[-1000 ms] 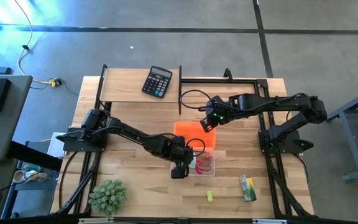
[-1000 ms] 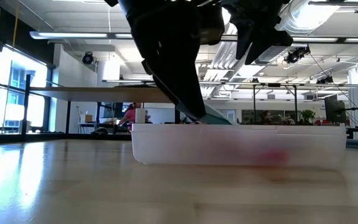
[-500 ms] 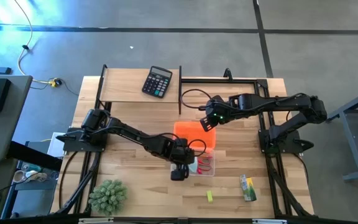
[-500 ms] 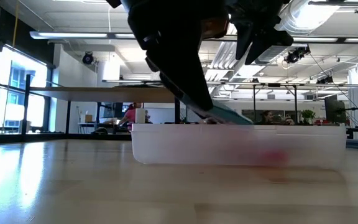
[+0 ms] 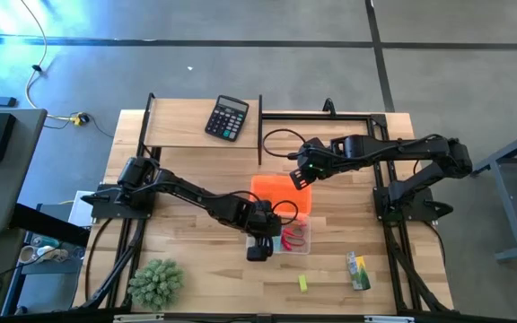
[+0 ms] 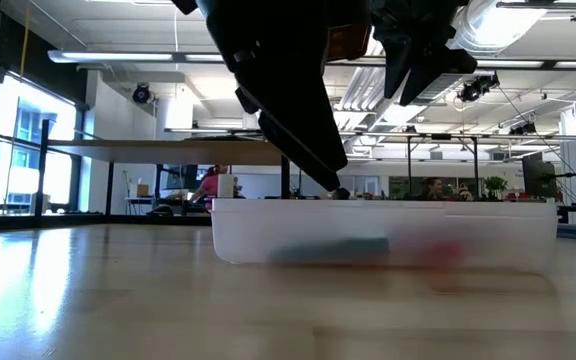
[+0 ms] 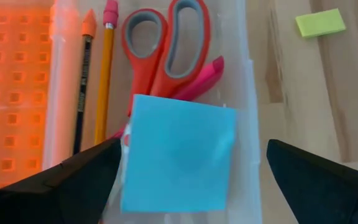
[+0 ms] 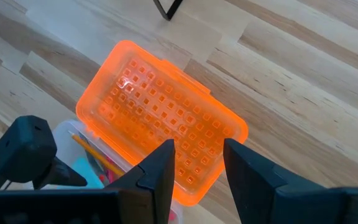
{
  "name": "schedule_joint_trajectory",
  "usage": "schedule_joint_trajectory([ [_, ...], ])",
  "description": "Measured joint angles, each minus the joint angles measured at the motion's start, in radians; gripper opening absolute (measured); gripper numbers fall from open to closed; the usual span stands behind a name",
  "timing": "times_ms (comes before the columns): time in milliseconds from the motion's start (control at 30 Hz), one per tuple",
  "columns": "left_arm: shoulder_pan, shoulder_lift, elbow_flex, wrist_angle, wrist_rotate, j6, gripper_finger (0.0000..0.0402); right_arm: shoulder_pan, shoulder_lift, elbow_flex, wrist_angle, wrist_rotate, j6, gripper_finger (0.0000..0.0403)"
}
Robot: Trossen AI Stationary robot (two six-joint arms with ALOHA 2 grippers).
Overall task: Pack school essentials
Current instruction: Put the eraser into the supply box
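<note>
A clear plastic box (image 5: 293, 237) sits on the table with its orange lid (image 5: 281, 192) lying open on its far side. In the left wrist view the box holds red-handled scissors (image 7: 166, 50), two wooden pencils (image 7: 106, 68), a pink pen (image 7: 201, 76) and the light-blue notepad (image 7: 178, 157), which lies flat on top of the scissors and pen. My left gripper (image 7: 192, 148) hangs open over the box, one finger on either side of the notepad without touching it. My right gripper (image 8: 197, 163) hovers open above the lid. The yellow block (image 5: 302, 283) and green-yellow packet (image 5: 358, 271) rest on the table.
A black calculator (image 5: 227, 117) lies on the raised board at the far edge. A spiky green plant (image 5: 156, 283) stands near the left front corner. Bare wood lies between the box and the yellow block (image 7: 320, 22).
The notepad was tilted at my left gripper's fingertips above the box rim. It has slid out of them and fallen flat onto the things inside the box. Both arms have stayed almost where they were.
</note>
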Motion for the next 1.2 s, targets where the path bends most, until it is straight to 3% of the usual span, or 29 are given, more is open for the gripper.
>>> schedule_joint_trajectory([
  [367, 0.011, 0.0, 0.0, -0.029, -0.002, -0.053, 0.0397, 0.042, 0.0, 0.011, -0.016, -0.01, 0.027, 0.0129],
  [700, 0.002, -0.044, 0.002, -0.056, -0.008, -0.053, 0.0397, 0.131, 0.0, 0.143, -0.18, 0.052, 0.134, 0.0129],
  [1200, 0.005, -0.306, 0.001, -0.293, -0.074, -0.028, 0.0397, 0.322, 0.0, 0.284, -0.217, 0.184, 0.322, 0.0129],
])
